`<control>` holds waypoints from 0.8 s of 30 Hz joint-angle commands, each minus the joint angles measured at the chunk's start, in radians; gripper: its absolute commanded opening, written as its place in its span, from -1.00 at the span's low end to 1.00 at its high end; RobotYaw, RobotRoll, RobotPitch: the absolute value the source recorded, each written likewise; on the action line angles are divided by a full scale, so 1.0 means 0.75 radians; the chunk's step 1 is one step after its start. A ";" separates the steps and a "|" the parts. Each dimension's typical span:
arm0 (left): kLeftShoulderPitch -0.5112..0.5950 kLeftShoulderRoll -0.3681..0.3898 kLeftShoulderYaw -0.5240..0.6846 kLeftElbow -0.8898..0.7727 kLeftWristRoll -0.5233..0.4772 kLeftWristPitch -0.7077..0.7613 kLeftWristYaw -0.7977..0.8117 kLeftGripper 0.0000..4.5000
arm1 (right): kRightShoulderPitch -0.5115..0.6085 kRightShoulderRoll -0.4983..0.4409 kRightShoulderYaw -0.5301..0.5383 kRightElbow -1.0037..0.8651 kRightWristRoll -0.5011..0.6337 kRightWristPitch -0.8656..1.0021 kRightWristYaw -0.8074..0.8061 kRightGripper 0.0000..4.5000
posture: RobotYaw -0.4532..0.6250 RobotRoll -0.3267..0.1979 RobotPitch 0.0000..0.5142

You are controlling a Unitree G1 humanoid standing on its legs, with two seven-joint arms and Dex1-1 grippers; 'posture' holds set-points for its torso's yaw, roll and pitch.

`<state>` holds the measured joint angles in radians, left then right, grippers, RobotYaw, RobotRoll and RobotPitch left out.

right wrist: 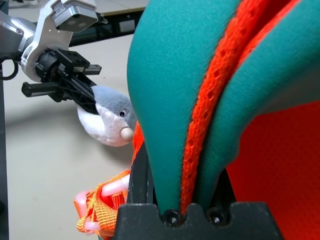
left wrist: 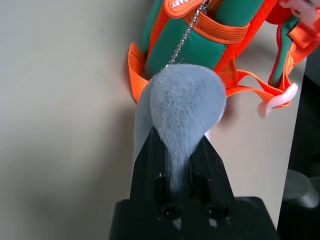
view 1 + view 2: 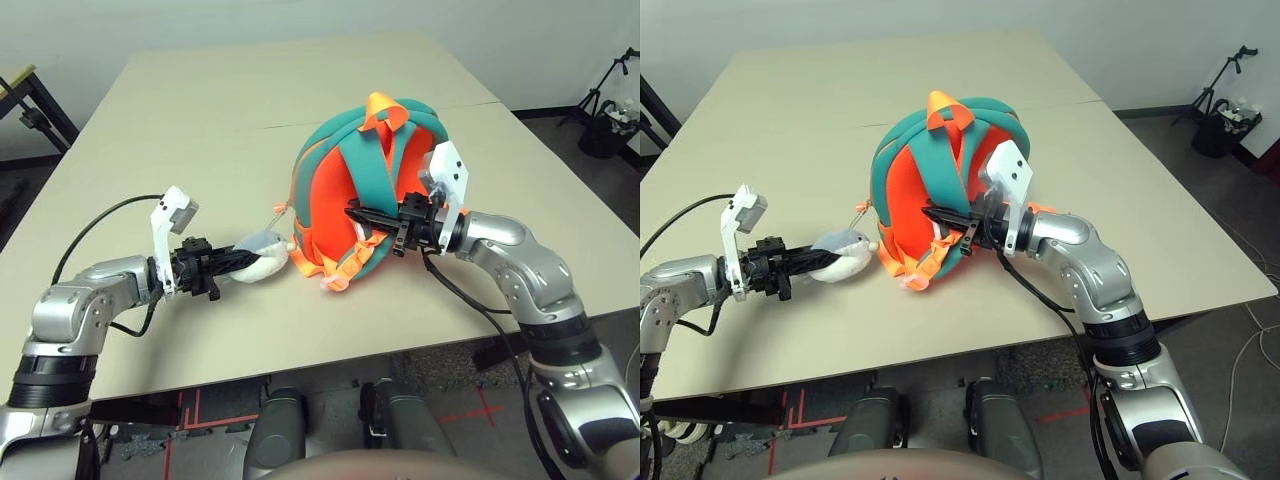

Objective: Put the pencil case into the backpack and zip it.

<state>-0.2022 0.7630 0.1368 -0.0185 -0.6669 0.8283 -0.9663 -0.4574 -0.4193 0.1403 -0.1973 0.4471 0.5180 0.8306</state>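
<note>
The backpack [image 3: 335,200] stands upright mid-table, its orange back panel and teal straps facing me. The pencil case is out of view. My left gripper [image 3: 250,258] lies low over the table to the backpack's left, shut on the grey-and-white plush toy [image 2: 185,100], which hangs from the backpack by a small chain [image 2: 187,35]. My right gripper [image 3: 360,213] reaches in from the right. It is shut on a teal strap [image 1: 170,100] with an orange mesh edge, in front of the back panel.
Loose orange webbing with a pale buckle [image 3: 340,272] trails on the beige table [image 3: 200,120] below the backpack. A dark frame [image 3: 30,105] stands off the table's far left corner. Black tripod gear [image 3: 608,110] sits on the floor at the far right.
</note>
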 commanded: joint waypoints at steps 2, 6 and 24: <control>0.001 0.072 0.063 0.106 0.020 0.030 -0.006 -0.11 | 0.030 -0.117 -0.001 -0.055 0.026 0.060 0.097 -0.90 | 0.31 0.25 -0.77; -0.030 0.172 0.107 0.154 0.006 0.051 -0.061 0.59 | 0.079 -0.371 0.000 -0.151 0.145 0.212 0.324 -0.25 | 0.33 0.25 -0.77; -0.062 0.202 0.206 0.546 0.282 -0.347 0.131 1.00 | -0.026 -0.793 -0.224 0.615 -0.087 -0.137 0.488 0.98 | 0.32 0.25 -0.75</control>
<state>-0.2444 0.9394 0.2725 0.3642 -0.4868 0.6149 -0.9189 -0.4633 -1.0398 -0.0102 0.1989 0.4183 0.4782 1.2442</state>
